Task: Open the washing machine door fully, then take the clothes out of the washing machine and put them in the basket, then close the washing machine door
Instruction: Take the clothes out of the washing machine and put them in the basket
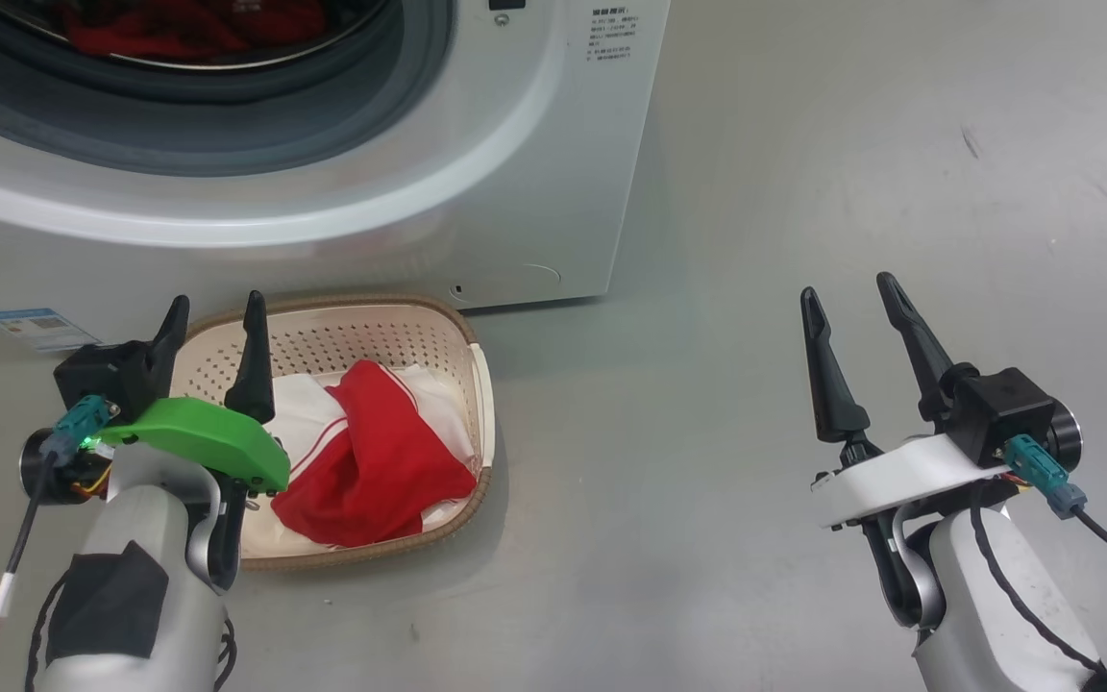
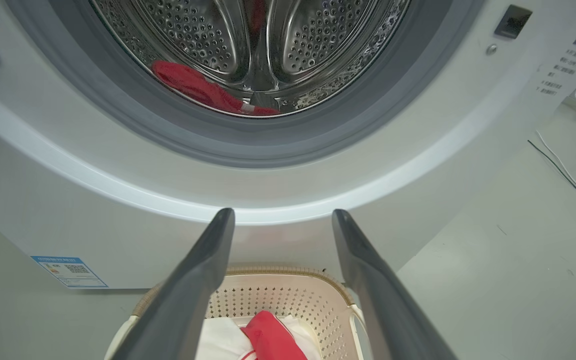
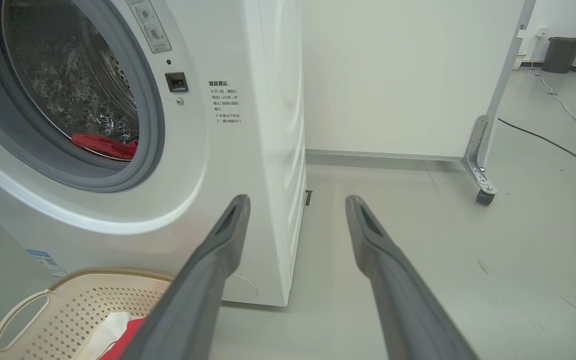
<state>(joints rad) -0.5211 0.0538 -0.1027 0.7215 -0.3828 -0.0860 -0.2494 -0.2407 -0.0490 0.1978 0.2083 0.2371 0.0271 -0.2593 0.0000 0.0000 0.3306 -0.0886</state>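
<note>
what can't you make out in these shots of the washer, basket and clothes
- Red fabric clothes in the drum: the head view's top edge cuts them off. In the left wrist view the grey door seal hides their lower part, so their count is unclear.
- Cream perforated plastic basket: in the head view, the left gripper covers its left side.
- Grey printed text on the white washing machine: too small to read.

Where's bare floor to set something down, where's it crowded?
Free: floor right of the basket and washing machine, around the open right hand. Crowded: the basket, part-filled with clothes, sits right before the machine, with the left hand over its left side.
</note>
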